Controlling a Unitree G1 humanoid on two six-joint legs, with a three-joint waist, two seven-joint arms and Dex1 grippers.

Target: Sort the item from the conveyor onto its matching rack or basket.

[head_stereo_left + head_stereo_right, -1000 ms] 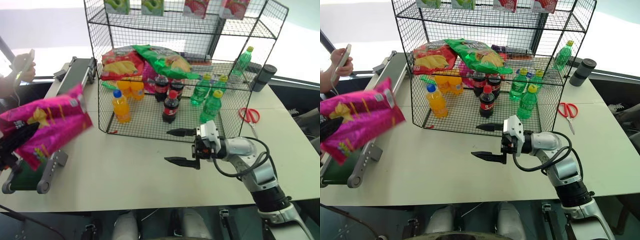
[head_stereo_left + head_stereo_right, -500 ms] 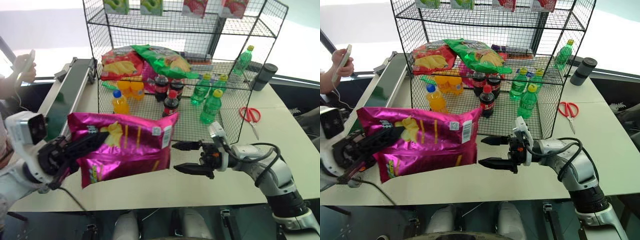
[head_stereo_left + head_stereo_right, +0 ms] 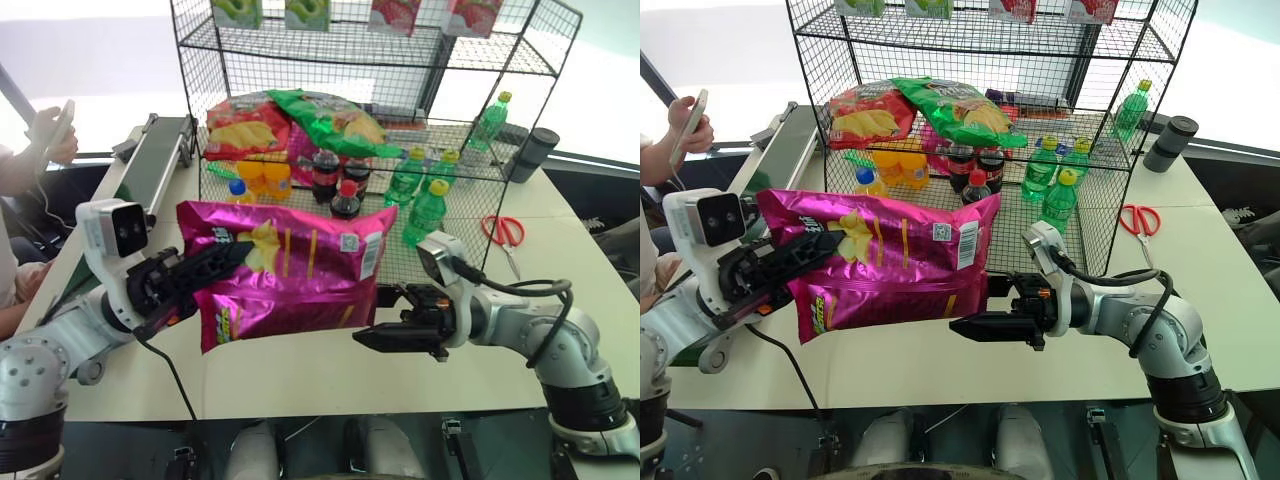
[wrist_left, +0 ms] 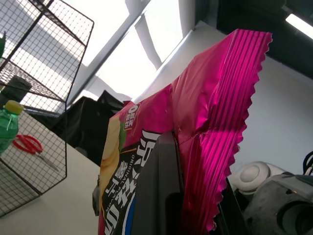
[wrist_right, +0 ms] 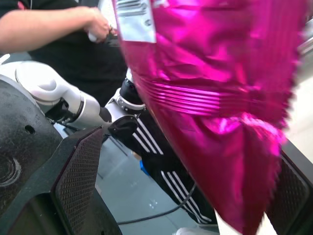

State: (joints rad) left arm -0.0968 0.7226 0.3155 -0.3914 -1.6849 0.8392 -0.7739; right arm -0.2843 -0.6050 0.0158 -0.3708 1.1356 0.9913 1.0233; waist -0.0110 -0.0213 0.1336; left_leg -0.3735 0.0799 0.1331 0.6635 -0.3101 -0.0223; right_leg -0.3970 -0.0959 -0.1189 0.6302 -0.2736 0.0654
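Note:
The item, a large magenta-pink chip bag (image 3: 290, 270), hangs lengthwise in the air over the table, in front of the black wire rack (image 3: 330, 50). My left gripper (image 3: 228, 262) is shut on the bag's left end; in the left wrist view a dark finger (image 4: 156, 196) presses on the crimped seam of the bag (image 4: 210, 122). My right gripper (image 3: 975, 305) is open at the bag's right end, and the bag's lower corner (image 5: 230, 161) hangs between its fingers (image 5: 73, 171). The dark-green conveyor (image 3: 150, 165) runs along the table's left side.
A red chip bag (image 3: 240, 125) and a green chip bag (image 3: 330, 120) lie on the rack's middle tier, with several bottles (image 3: 425, 210) below. Red scissors (image 3: 503, 230) and a dark cup (image 3: 528, 153) sit on the table (image 3: 560, 260) at the right. A person's hand (image 3: 55, 130) holds a phone at far left.
My left arm swung the pink bag from over the conveyor rightward to the front of the rack and turned it level. My right gripper rolled and drew back to the bag's right end.

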